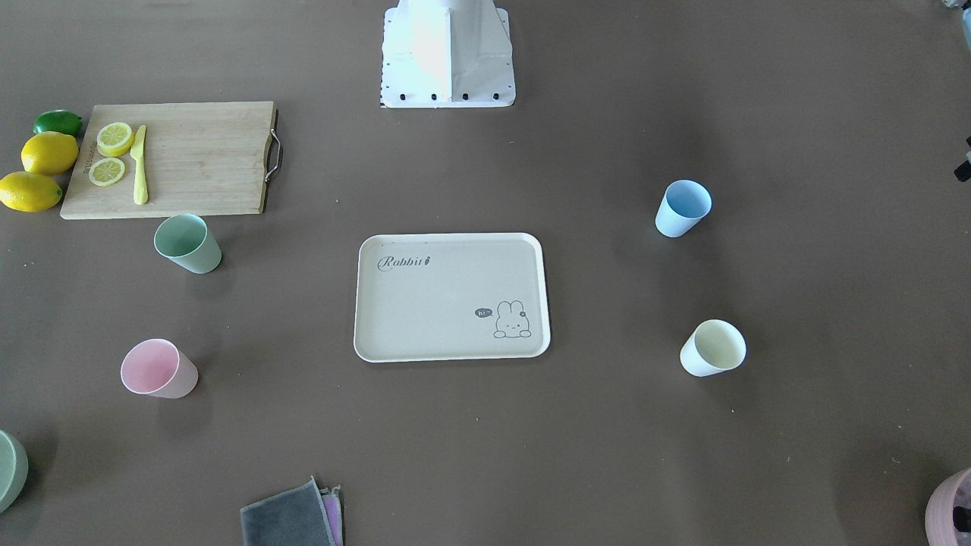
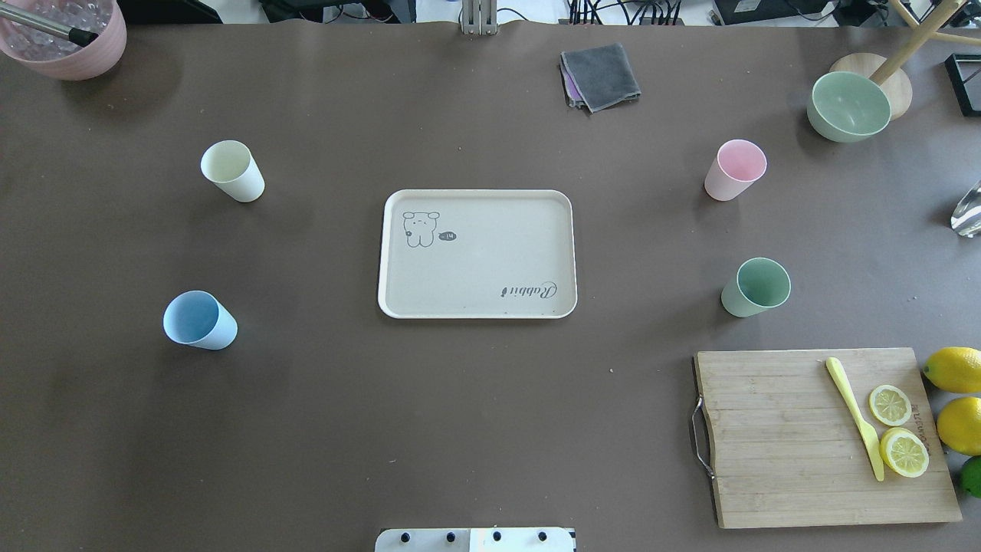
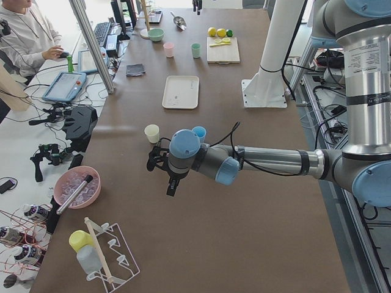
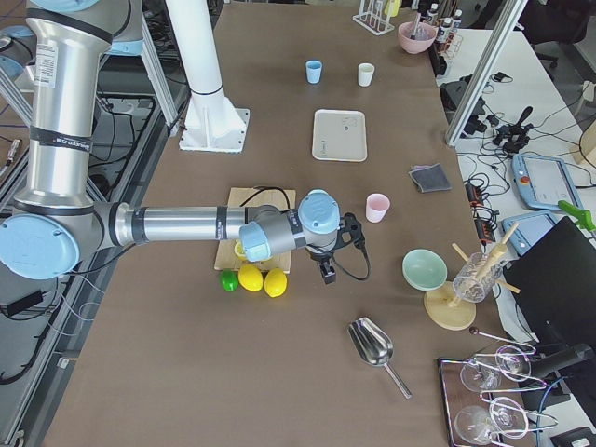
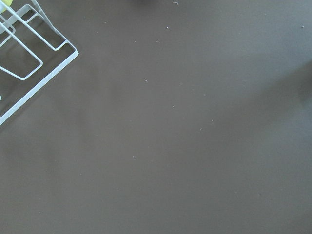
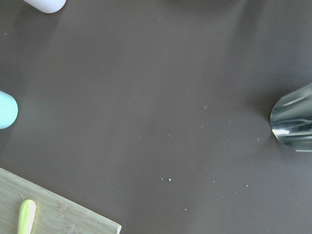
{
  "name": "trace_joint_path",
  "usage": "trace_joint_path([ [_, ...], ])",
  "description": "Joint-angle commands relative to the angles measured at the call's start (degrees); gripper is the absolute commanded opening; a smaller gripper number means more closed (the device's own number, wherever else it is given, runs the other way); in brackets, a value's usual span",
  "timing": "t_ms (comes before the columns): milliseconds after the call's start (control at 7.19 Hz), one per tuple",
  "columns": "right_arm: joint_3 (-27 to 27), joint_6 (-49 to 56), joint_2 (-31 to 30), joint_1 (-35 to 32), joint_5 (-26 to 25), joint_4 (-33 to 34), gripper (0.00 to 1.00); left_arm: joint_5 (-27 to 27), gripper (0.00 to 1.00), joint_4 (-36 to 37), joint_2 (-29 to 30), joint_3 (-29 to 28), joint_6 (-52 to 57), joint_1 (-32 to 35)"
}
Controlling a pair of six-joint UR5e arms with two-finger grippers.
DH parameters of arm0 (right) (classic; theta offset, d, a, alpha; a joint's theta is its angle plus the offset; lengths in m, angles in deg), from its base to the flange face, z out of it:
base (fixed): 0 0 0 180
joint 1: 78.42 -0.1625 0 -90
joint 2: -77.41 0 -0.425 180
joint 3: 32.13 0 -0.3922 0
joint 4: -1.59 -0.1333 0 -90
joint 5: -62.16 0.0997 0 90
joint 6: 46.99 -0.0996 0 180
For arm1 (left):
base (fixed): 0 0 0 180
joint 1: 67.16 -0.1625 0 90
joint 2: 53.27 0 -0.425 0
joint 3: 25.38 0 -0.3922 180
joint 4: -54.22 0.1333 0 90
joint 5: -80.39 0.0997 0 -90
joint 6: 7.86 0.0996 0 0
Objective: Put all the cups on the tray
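The cream tray (image 2: 475, 261) lies flat at the table's middle with nothing on it. All the cups stand on the table around it. The pale yellow-cream cup (image 2: 232, 171) and the light blue cup (image 2: 199, 320) are on my left. The pink cup (image 2: 734, 170) and the mint green cup (image 2: 755, 287) are on my right. My left gripper (image 3: 171, 188) hangs over bare table beyond the left cups. My right gripper (image 4: 328, 273) hangs past the lemons. Both show only in the side views, and both are open.
A wooden cutting board (image 2: 820, 437) with lemon slices and a yellow knife lies front right, with lemons (image 2: 954, 369) beside it. A green bowl (image 2: 849, 106), a grey cloth (image 2: 602, 75) and a pink bowl (image 2: 65, 34) stand along the far edge. A metal scoop (image 6: 295, 124) and a wire rack (image 5: 24, 63) sit at the table's ends.
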Motion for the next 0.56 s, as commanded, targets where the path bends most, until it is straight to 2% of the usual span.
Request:
trace_joint_path([
  [0,-0.2,-11.6,6.4,8.2,-0.1,0.0,1.0,-1.6,0.98,-0.5,1.6,2.8,-11.7,-2.0],
  [278,-0.4,-20.3,10.9,14.2,-2.7,-0.1,1.0,-1.0,0.98,-0.5,5.7,4.5,-25.8,-8.2],
  [417,-0.3,-24.1,12.4,17.8,-5.4,-0.1,1.0,-0.9,0.98,-0.5,6.7,4.7,-28.2,-11.2],
])
